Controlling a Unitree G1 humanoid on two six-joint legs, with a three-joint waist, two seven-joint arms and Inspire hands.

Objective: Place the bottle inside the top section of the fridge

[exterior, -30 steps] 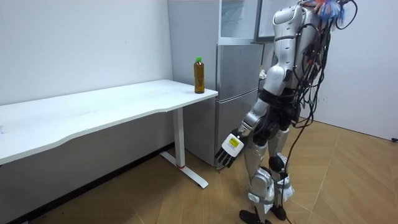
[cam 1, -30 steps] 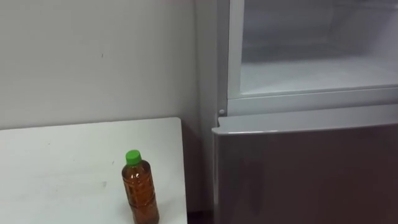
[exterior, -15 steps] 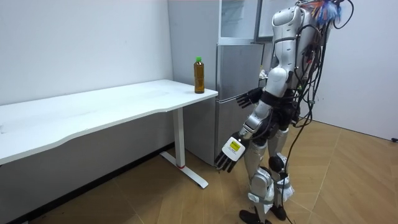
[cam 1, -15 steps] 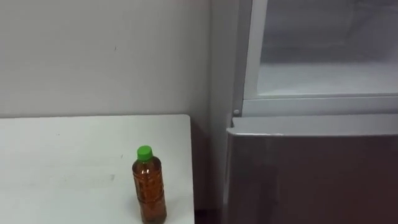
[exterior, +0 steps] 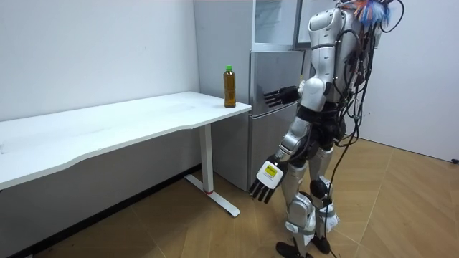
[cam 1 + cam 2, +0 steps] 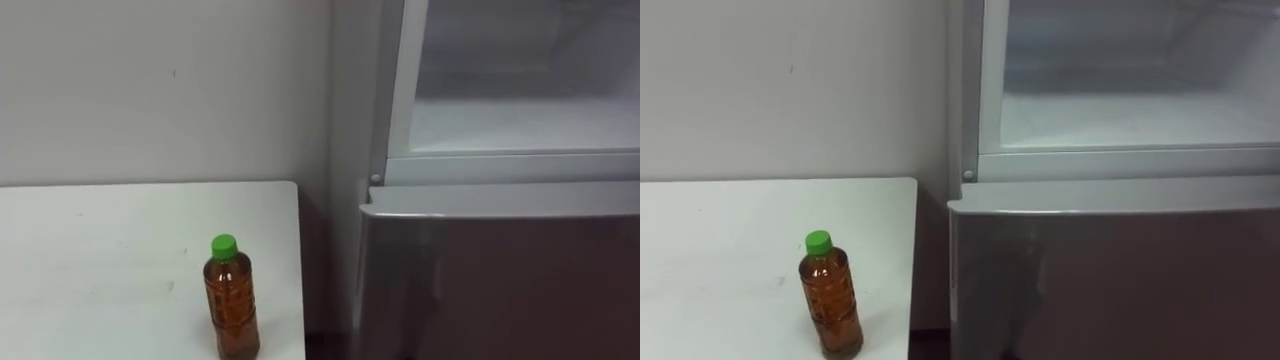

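Left hand slack; bottle upright, cap uppermost.

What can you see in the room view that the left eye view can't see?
Room view: the robot standing at the fridge, right robot hand raised and open, left robot hand hanging low. Left eye view: the white floor inside the open upper fridge. Both: the green-capped bottle upright on the table corner beside the fridge.

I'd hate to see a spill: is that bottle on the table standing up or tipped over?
Upright: the bottle stands on its base near the table's edge, green cap on top.
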